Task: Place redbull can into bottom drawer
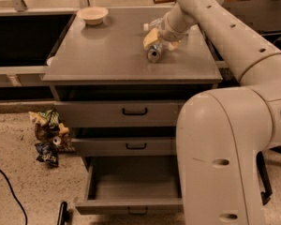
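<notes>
The redbull can (153, 54) lies on its side on the grey cabinet top (107, 55), its silver end facing the camera. My gripper (161, 41) reaches down from the right and sits just over the can's far end, with one yellowish finger (150, 37) on the can's left and the other on its right. The jaws look open around the can, which rests on the top. The bottom drawer (131, 205) is pulled out and open, with nothing showing inside.
A pale bowl (92, 15) stands at the back left of the cabinet top. A clear plastic bottle (152, 25) lies just behind the gripper. The upper two drawers (135, 111) are shut. Crumpled snack bags (49, 135) lie on the floor at the left. My robot's white body (225, 163) fills the right foreground.
</notes>
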You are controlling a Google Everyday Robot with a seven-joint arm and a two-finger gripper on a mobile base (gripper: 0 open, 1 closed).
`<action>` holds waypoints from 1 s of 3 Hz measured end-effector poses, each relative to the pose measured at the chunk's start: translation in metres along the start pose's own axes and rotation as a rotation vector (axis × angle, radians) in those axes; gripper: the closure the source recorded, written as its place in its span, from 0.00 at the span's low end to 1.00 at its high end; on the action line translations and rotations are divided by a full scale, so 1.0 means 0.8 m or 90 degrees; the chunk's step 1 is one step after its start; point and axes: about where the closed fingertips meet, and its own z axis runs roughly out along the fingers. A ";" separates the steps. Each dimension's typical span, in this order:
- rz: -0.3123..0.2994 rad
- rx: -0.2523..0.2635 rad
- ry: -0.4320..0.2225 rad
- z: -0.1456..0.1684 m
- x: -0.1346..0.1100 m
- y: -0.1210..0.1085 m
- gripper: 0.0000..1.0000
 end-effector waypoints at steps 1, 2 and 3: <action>0.003 0.002 0.008 0.003 0.002 0.000 0.63; 0.003 0.001 0.009 0.003 0.002 0.000 0.87; 0.003 0.001 0.009 0.002 0.001 0.000 1.00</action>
